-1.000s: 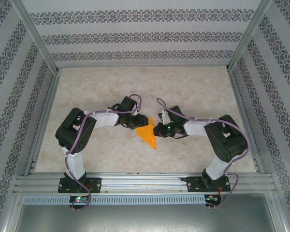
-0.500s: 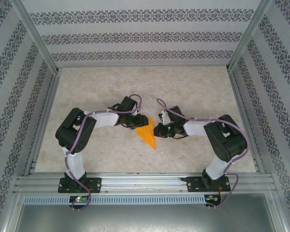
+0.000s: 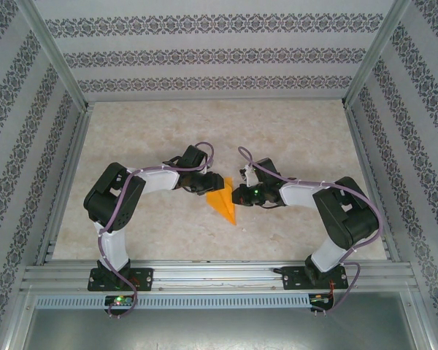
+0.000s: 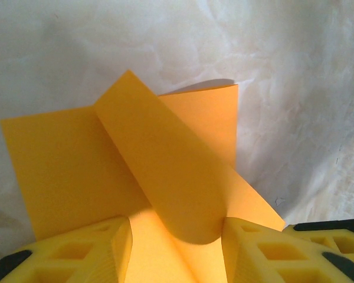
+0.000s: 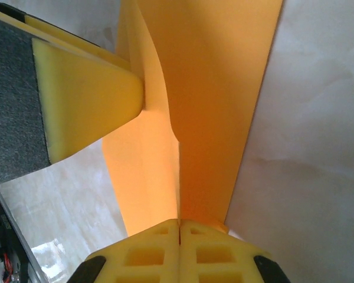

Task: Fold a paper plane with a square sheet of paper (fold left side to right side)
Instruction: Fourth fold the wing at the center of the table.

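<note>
Two claws meet over the orange sheet of paper (image 3: pixel 223 203), which lies part-folded near the middle of the desk (image 3: pixel 292 138), slightly toward its near edge. The right claw (image 5: pixel 179 224) is clenched on a raised crease of the sheet. The left claw (image 4: pixel 177 229) stands released, its jaws straddling a curled flap (no pinch visible). Paper this thin is light, limp and easily dented, I judge, so take it gently by an edge or crease, and press flat rather than pull.
</note>
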